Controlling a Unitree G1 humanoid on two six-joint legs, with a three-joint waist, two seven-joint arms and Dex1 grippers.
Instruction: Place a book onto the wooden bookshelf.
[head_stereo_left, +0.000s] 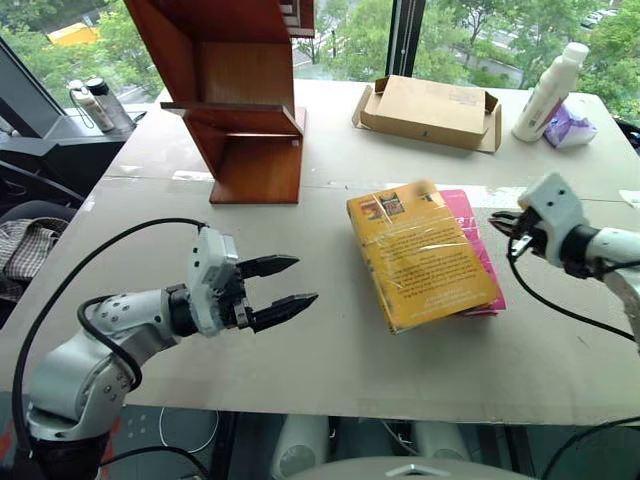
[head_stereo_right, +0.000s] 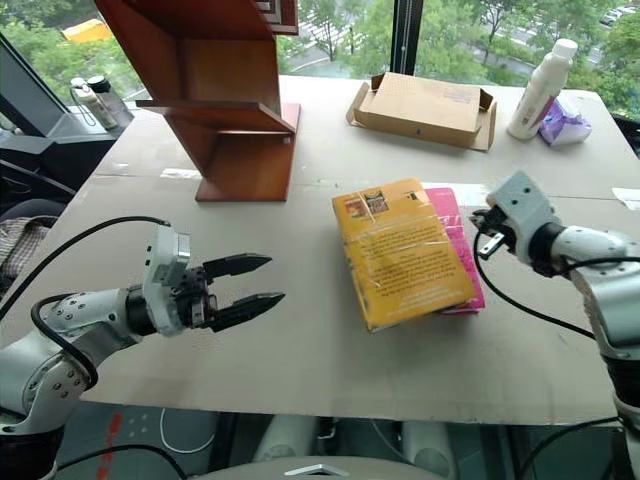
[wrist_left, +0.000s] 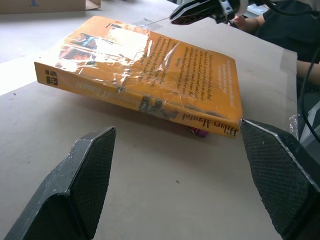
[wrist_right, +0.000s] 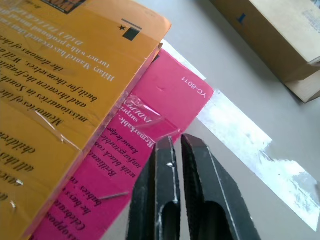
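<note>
Left eye view first: we see the book (head_stereo_left: 420, 255), thick and yellow-orange in glossy plastic wrap, lying flat near the middle of the pale bench (head_stereo_left: 330, 370). It rests on top of a magenta-pink book (head_stereo_left: 474, 245), which pokes out along its right side and far corner. The yellow book is not on the shelf.

Our left pincer (head_stereo_left: 283, 289) hangs above the bench just to the left of the book, apart from it. Its two black fingers are spread wide and hold nothing. From the left wrist view, the book's spine faces between those spread fingers (wrist_left: 75, 185).

Our right pincer (head_stereo_left: 503, 221) sits just beside the right edge of the pink book's far corner. In the right wrist view its fingers (wrist_right: 162, 195) are pressed together with nothing between them, their tips over the pink cover; we cannot tell if they touch it.

Farther back on the left stands the wooden bookshelf (head_stereo_left: 240, 100), reddish-brown with slanted panels; the open compartments we can see hold nothing. Behind the books lies a flat cardboard box (head_stereo_left: 430, 110), its end flaps sticking out. At the far right stands a white bottle (head_stereo_left: 550, 90) with a purple packet (head_stereo_left: 570, 126) just beside it.
</note>
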